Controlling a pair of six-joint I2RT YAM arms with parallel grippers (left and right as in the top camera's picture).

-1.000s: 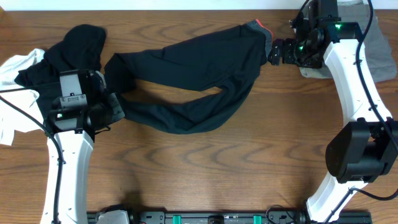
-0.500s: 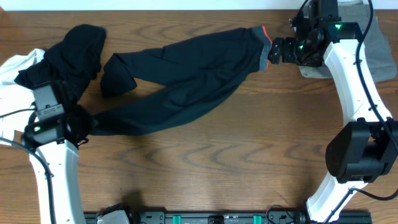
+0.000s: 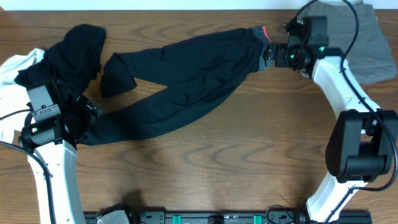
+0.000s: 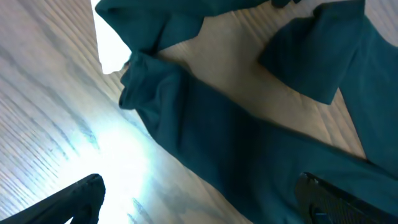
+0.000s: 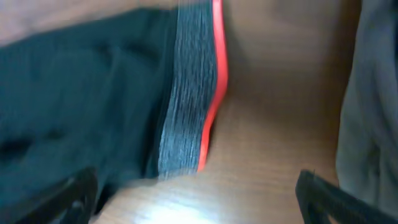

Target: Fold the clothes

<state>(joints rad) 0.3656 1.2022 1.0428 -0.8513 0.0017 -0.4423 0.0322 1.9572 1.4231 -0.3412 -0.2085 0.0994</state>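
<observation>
Soft, limp black long trousers [image 3: 186, 81] are lying diagonally across the wooden worktop [image 3: 217, 162], upper right to lower left. The left gripper [image 4: 199, 202] and right gripper [image 5: 196, 193] are hovering released; the grey-and-coral waistband [image 5: 186, 93] is probably offering the surest hold.

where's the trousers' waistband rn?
Overhead view, upper right: the waistband lies on the table right at the right hand, with the grey shorts further right.

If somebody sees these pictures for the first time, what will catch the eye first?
The black trousers stand out most, stretched slantwise across the middle of the wooden table. Their grey and coral-red waistband lies at the upper right, just in front of the open right claw. At the upper left a crumpled black garment lies beside a white T-shirt.
</observation>
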